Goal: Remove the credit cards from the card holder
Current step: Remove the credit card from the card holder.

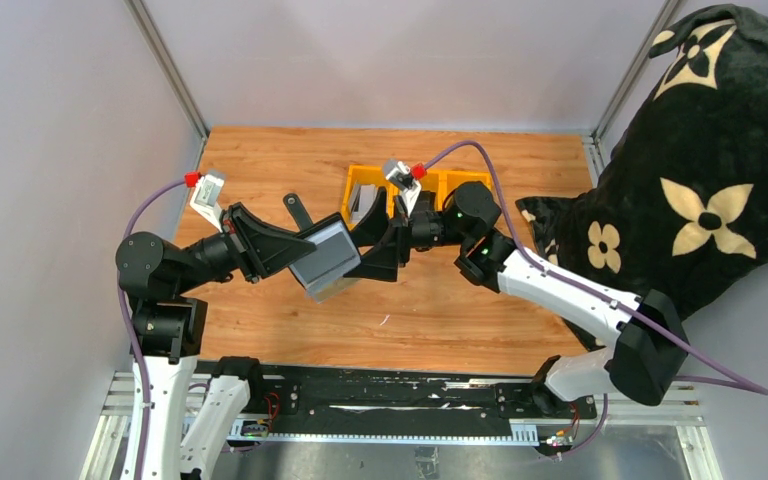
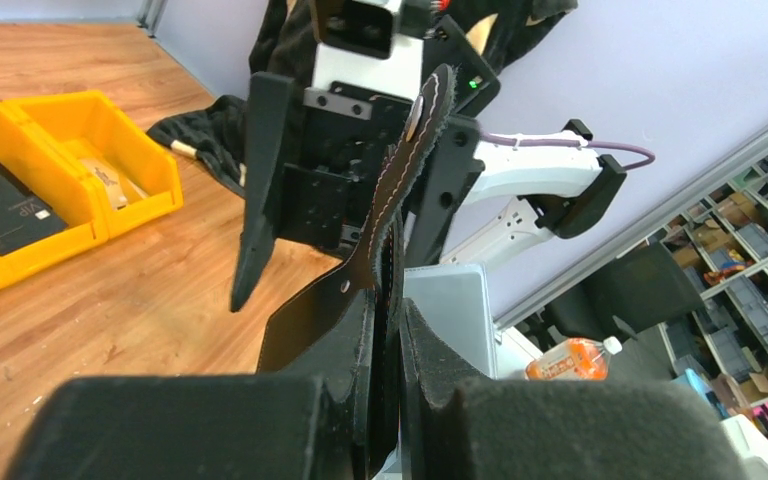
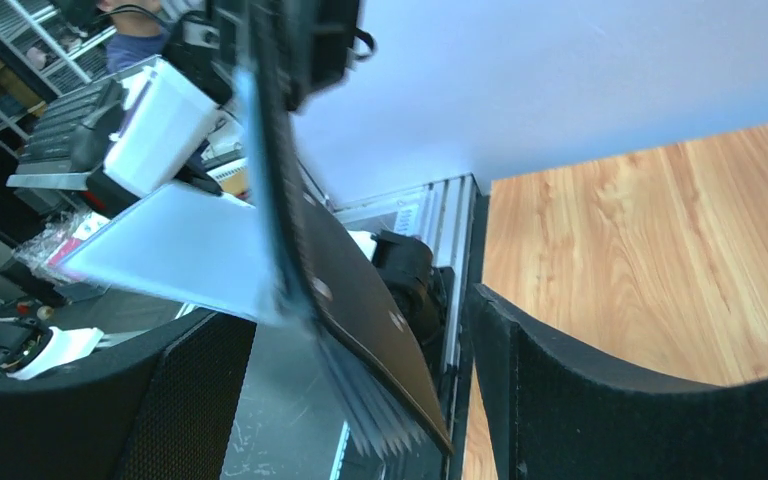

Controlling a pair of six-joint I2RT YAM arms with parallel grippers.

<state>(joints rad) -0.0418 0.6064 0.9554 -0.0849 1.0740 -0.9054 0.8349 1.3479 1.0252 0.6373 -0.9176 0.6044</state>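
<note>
My left tool [image 2: 385, 350] is clamped on one edge of the card holder [image 2: 320, 320]. It holds the holder off the tabletop [image 1: 440, 310], opened towards my other arm, I judge so the slots can be reached. My right tool [image 3: 355, 315] stands apart, one pad on each side of the holder's free edge, gripping nothing yet. The credit cards [image 3: 372, 418] sit inside the holder as thin, pale, layered edges against its matte, leather-like black skin. Its stitched strap [image 2: 415, 150] rises above. Glossy yellow bins [image 2: 145, 185] lie beyond the holder.
</note>
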